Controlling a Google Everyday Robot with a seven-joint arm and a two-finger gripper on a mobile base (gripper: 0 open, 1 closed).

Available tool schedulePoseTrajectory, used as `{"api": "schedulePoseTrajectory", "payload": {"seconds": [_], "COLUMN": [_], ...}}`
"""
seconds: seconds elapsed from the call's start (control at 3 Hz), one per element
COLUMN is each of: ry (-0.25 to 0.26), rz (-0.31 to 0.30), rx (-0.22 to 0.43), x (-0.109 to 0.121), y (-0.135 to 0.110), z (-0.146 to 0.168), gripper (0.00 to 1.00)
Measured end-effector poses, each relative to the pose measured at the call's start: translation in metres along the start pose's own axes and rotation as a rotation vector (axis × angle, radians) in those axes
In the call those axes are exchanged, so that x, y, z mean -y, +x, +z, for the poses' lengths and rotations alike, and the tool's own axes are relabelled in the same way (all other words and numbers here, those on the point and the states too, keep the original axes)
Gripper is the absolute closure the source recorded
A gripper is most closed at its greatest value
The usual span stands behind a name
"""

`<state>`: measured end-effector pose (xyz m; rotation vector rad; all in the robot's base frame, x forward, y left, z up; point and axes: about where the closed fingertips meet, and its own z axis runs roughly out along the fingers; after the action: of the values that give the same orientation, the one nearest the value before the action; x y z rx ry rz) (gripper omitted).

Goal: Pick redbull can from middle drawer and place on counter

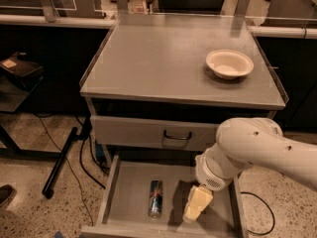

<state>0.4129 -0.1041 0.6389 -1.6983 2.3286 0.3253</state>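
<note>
Can position: redbull can (pixel 155 198) lies flat on the floor of the open middle drawer (pixel 125 202), a little left of centre, with nothing touching it.
Can axis: long axis runs front to back, one end toward the cabinet and the other toward the drawer's front lip.
Tool position: tool (pixel 198 204) hangs from the white arm (pixel 257 150) down into the drawer, low over the floor, near the can but apart from it.
Tool state: cannot tell whether spread or pressed together. It reads as one pale block, and the can is not in it.
Key relation: can lies to the left of the tool as the camera sees it, with a strip of bare drawer floor between them. Both sit at roughly the same depth in the drawer.
Stage (judged): approach; can not yet grasped.
Next move (judged): shift sideways toward the can, then lower and close across its narrow width, not along its length.
Risk (judged): the round body may roll sideways if nudged off-centre.
Worktop: worktop (pixel 163 58) above the drawers carries a pale bowl (pixel 229 63) toward its right side. Setting the can left of the bowl would avoid it.
</note>
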Motion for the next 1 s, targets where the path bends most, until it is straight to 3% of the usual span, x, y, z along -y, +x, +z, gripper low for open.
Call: {"api": "schedulePoseTrajectory", "payload": {"seconds": [0.33, 0.67, 1.0], "ry": [-0.005, 0.022, 0.022], "rz": [0.014, -0.011, -0.011], "rx": [0.005, -0.003, -0.003], "x": [0.003, 0.037, 0.037], "y": [0.000, -0.012, -0.012], "z": [0.023, 0.074, 0.074], "gripper": [0.00, 0.00, 0.00]}}
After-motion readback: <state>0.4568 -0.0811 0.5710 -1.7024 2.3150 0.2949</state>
